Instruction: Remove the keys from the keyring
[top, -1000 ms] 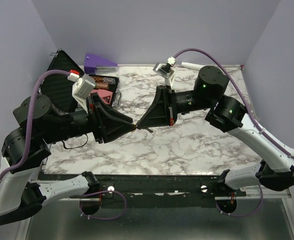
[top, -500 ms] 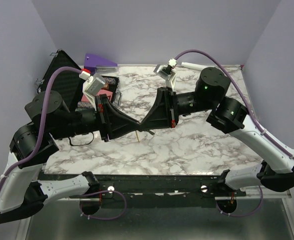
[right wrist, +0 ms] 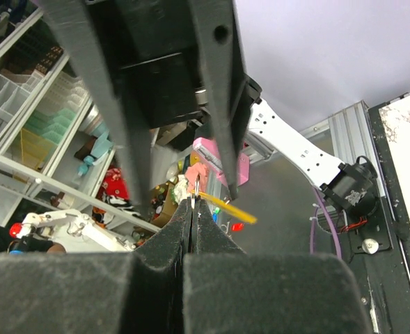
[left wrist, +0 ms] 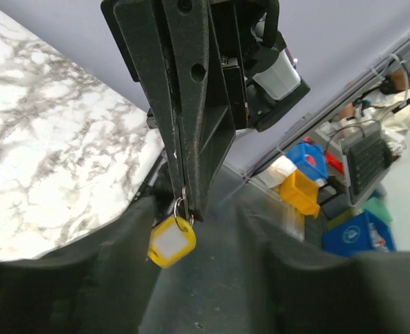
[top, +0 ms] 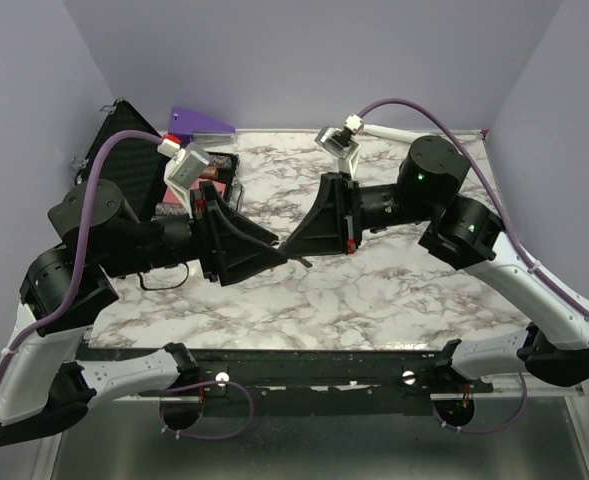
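Marble tabletop lay below; right jaws pinched the keyring so its yellow key tag hung between the spread left jaws, seemingly for pulling.

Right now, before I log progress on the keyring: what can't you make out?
Left wrist: the key count. One yellow tag hangs from the keyring; the right claw covers anything above it.
Right wrist: the ring, pinched in the shut claw; the tag is a blurred sliver.
Top external: everything where the left claw meets the right, too small.
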Motion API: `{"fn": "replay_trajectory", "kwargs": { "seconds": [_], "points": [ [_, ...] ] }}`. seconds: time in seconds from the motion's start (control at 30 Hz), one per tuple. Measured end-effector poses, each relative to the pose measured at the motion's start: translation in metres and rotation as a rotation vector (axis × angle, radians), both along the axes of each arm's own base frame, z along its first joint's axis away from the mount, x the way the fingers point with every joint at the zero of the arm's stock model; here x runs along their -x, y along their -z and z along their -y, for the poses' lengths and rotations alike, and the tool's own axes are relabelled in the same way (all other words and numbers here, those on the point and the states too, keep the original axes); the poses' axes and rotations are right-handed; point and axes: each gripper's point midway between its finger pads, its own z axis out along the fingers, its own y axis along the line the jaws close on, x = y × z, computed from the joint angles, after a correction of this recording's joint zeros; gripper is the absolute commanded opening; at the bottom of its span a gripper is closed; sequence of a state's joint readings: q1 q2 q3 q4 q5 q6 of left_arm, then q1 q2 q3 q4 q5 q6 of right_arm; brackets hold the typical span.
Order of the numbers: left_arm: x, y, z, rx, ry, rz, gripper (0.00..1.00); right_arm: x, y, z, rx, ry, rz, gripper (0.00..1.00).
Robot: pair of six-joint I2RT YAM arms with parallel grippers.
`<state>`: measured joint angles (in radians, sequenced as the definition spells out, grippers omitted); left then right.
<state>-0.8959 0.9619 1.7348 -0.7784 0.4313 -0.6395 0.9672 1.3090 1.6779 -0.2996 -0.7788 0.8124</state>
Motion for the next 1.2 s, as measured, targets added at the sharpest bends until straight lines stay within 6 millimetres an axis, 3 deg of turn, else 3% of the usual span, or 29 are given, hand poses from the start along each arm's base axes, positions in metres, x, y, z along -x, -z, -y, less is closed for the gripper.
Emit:
{"fn": "replay_trajectory", "kwargs": {
  "seconds": [0.1, 0.23, 0.37, 0.7, 0.93, 1.2],
  "points": [
    [0.000, -0.005, -0.005, 0.004, -0.016, 0.013, 0.71, 0.000, 0.000, 0.000, 0.000, 0.000, 0.000, 0.01],
    [0.000, -0.028, -0.017, 0.026, -0.054, 0.059, 0.55, 0.000, 0.002, 0.000, 0.008, -0.001, -0.003, 0.01],
    [0.003, -0.042, -0.026, 0.047, -0.068, 0.099, 0.50, 0.000, 0.002, 0.000, 0.018, -0.001, 0.003, 0.01],
    [-0.014, -0.009, -0.007, -0.055, -0.069, 0.017, 0.48, 0.001, 0.002, -0.001, 0.021, -0.018, 0.011, 0.01],
    [-0.017, -0.001, 0.001, -0.072, -0.047, -0.005, 0.21, 0.001, 0.004, -0.002, 0.029, -0.021, 0.005, 0.01],
    [-0.015, -0.002, 0.001, -0.064, -0.032, -0.003, 0.25, 0.000, 0.005, -0.002, 0.033, -0.020, 0.012, 0.01]
  ]
}}
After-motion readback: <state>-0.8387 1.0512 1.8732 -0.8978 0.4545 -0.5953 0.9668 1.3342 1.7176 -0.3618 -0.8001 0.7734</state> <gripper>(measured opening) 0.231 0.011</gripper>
